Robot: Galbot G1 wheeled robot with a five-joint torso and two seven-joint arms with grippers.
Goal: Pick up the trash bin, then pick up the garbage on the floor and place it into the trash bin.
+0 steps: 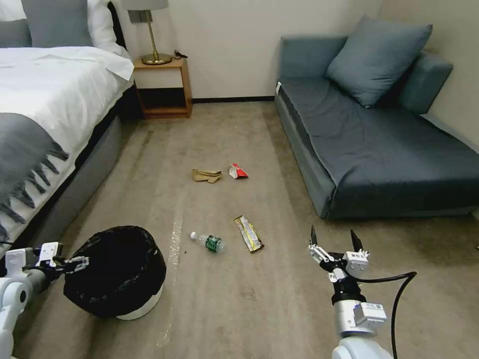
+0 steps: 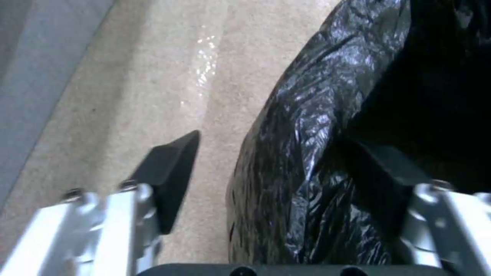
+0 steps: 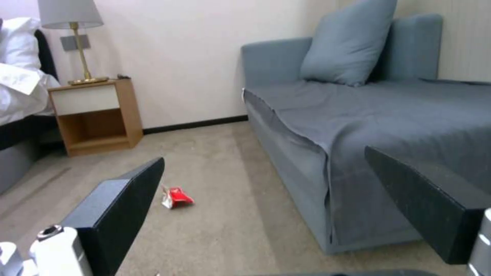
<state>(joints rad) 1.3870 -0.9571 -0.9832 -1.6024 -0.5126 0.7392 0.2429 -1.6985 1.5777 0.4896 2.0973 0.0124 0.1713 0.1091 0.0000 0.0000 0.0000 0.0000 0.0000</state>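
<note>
Both grippers gape: left gripper [image 2: 286,172] straddles trash bin [image 1: 117,271] rim; right gripper [image 1: 336,241] hovers empty.

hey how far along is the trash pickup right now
Early. The left gripper straddles the rim of the trash bin, jaws open, one finger inside the bag; whether the bin is lifted can't be told. The right gripper hovers open. The bottle, gold wrapper, red packet and tan paper remain on the carpet.
</note>
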